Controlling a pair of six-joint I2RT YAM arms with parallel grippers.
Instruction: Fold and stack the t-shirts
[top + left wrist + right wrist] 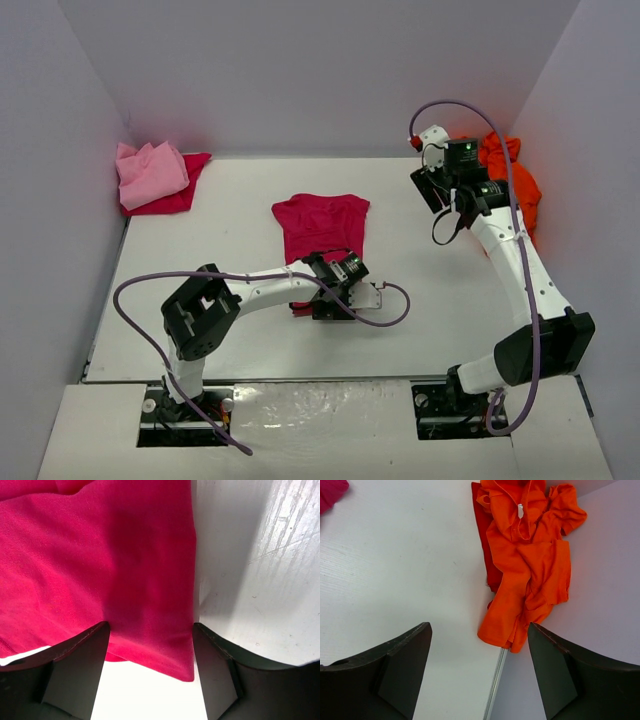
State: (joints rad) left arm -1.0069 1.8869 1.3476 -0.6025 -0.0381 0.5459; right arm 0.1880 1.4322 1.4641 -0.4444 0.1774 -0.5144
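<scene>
A crimson t-shirt point(320, 224) lies spread out mid-table. My left gripper point(326, 300) is low at its near hem. In the left wrist view the open left gripper point(150, 630) straddles a corner of the crimson cloth point(100, 565), which lies slack on the table between the fingers. A light pink t-shirt point(150, 170) rests on another crimson one point(185, 195) at the far left. A crumpled orange t-shirt point(525, 565) point(512, 178) sits against the right wall. My right gripper point(479, 627) point(432, 186) hovers open just short of it, holding nothing.
White walls close in the table on the left, back and right. The table's right edge strip point(495, 680) runs beneath the right gripper, and the orange cloth overhangs it. A purple cable point(150, 290) loops beside the left arm.
</scene>
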